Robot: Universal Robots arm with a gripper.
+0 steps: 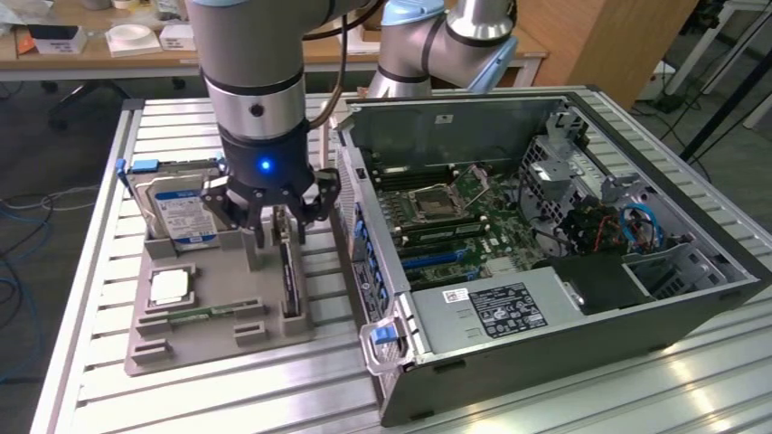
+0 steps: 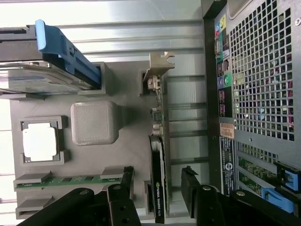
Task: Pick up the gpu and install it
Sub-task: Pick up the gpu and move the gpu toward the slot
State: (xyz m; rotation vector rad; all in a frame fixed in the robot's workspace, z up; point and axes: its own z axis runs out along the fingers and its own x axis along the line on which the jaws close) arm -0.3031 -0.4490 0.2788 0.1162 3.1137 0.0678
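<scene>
Black tool (image 2: 157, 172) straddles the thin, flat gpu (image 2: 158, 136), seemingly without touching.

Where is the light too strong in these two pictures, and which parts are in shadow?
Wrist view: the table is washed out almost to white, the pale chip glares, and the gripper is a dark shape. Exterior view: bright streaks lie on the table at that view's lower right; the computer case is dim inside.

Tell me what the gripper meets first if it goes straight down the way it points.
Most likely the gpu, standing on edge in the gray holder. It sits between the open fingers of the gripper, which would pass either side. Depth is hard to judge.
</scene>
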